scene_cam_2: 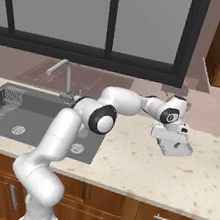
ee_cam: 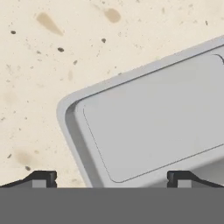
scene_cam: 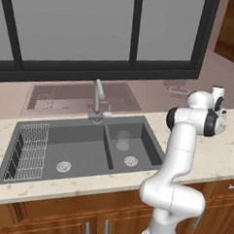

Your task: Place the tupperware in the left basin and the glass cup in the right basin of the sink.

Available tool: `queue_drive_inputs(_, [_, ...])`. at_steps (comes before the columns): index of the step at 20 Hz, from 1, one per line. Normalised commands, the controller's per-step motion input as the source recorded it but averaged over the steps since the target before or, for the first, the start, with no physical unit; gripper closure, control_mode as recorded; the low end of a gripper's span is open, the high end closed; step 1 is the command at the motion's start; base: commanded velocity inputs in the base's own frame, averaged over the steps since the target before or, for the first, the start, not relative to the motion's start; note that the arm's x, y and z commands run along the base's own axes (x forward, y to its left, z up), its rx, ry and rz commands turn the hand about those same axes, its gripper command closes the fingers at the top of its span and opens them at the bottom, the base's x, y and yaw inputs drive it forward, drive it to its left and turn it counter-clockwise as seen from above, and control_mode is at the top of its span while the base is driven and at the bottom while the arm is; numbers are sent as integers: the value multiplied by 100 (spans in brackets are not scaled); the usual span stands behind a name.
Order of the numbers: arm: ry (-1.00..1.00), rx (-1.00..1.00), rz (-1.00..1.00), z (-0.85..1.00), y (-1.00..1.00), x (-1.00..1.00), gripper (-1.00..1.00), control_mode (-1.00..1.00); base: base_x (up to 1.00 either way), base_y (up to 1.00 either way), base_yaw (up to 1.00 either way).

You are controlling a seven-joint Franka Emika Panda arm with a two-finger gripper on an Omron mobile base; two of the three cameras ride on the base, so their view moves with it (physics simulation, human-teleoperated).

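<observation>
Room: kitchen with a dark-framed window (scene_cam: 94, 30) running behind a speckled beige surface (scene_cam_2: 138, 162) over wooden cabinets.
Tupperware: whitish translucent tupperware (scene_cam_2: 175, 147) is lying flat on the surface to the right of the sink (scene_cam: 83, 149), well apart from it, near the surface's back edge.
Handling: it is looking light, stiff and smooth, likely slippery; taking it across its short width or by the raised rim seems best.
Tool: the tool (ee_cam: 111, 180) is hanging just above the tupperware with its jaws spread wide and holding nothing.
Glass cup: the glass cup (scene_cam: 123, 140) is standing upright in the right basin (scene_cam: 136, 149).
Left basin: the left basin (scene_cam: 76, 151) is carrying a silver wire rack (scene_cam: 28, 151) along its left side.
Obstacles: the faucet (scene_cam: 97, 101) and the divider between basins are sitting along the likely path leftward.
</observation>
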Motion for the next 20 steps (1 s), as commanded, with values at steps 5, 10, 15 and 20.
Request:
queue_drive_inputs(5, [0, 0, 0, 0, 7, -26, -100, -100, 0, 0, 0])
queue_drive_inputs(10, [0, 0, 0, -7, 27, -11, -100, -100, 0, 0, 0])
queue_drive_inputs(15, [0, 0, 1, -10, 30, 0, -100, -100, 0, 0, 0])
queue_drive_inputs(20, [0, 0, 2, -11, 13, 0, -100, -100, 0, 0, 0])
